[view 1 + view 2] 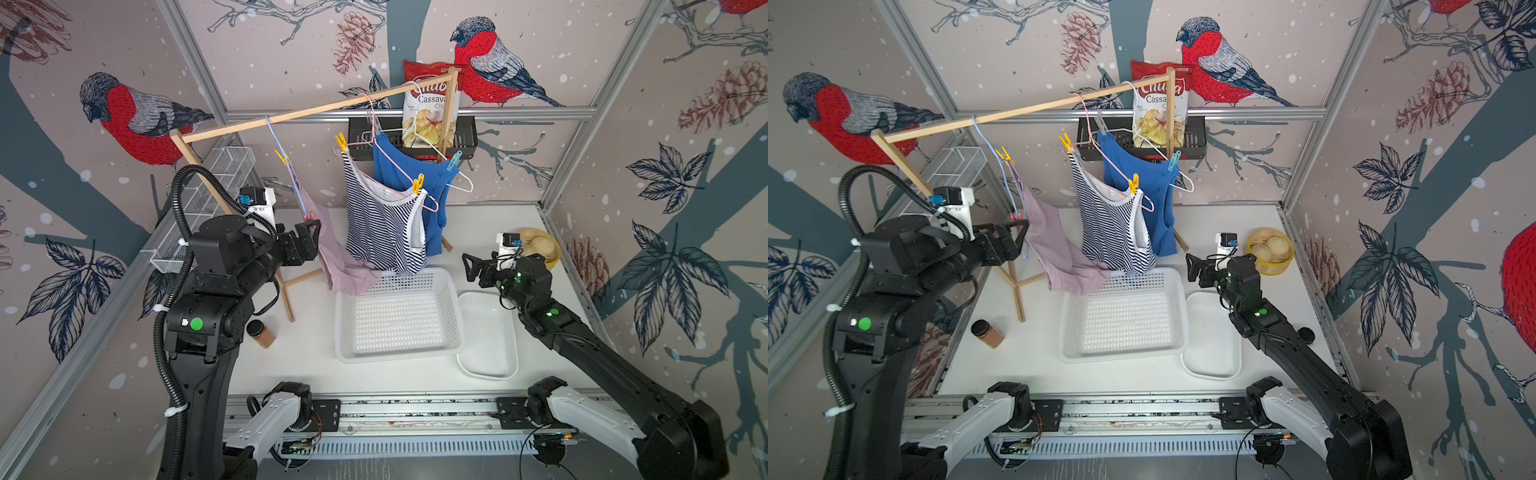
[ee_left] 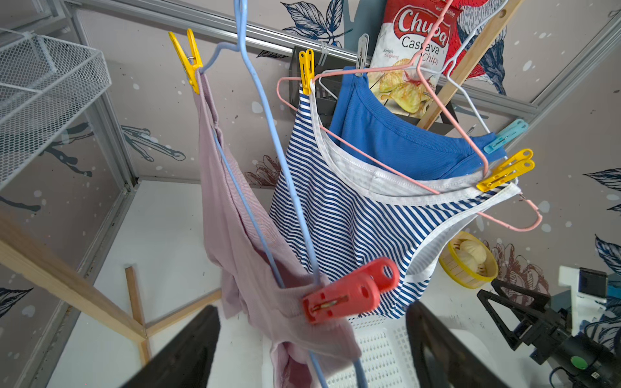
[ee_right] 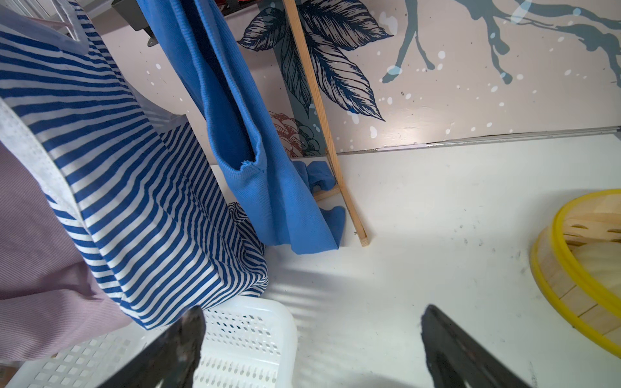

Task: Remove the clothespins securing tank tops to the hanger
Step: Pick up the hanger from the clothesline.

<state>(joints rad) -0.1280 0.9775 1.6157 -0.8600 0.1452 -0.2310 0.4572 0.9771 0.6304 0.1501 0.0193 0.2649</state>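
Three tank tops hang on wire hangers from a wooden rail [image 1: 316, 109]. The mauve top [image 1: 332, 257] is held by a yellow clothespin [image 2: 186, 57] and a red clothespin [image 2: 349, 292]. Two yellow clothespins [image 1: 341, 143] [image 1: 418, 183] hold the striped top [image 1: 382, 224]. On the blue top [image 1: 399, 166] sit a teal clothespin [image 1: 454, 161] and a grey clothespin [image 2: 361, 50]. My left gripper [image 2: 311, 322] is open, with the red pin just beyond its fingertips and not touched. My right gripper [image 1: 471, 264] hangs open and empty over the table, right of the clothes.
A white perforated basket [image 1: 399, 355] sits under the tops, with a white tray [image 1: 490, 336] to its right. A spice jar [image 1: 261, 332] stands by the rack's leg [image 1: 286, 291]. A steamer of buns [image 1: 540, 247] is back right. A wire basket [image 1: 208, 199] lines the left wall.
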